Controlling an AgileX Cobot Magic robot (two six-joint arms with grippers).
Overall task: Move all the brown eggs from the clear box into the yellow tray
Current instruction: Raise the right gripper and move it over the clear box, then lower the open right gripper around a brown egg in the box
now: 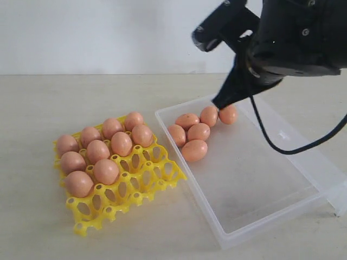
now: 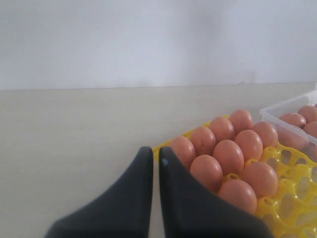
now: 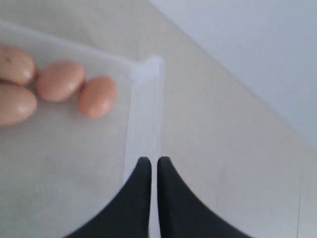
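Note:
The yellow tray lies at the left and holds several brown eggs in its far and left cups. Several more brown eggs huddle in the far left corner of the clear box. My right gripper hangs shut and empty over the box's far rim, beside the nearest egg; in the right wrist view its tips sit above the box wall. My left gripper is shut on nothing, held well above the table, away from the tray.
The box's clear side wall stands at the right of the box. A black cable loops from the right arm above the box. The pale tabletop meets a white wall behind.

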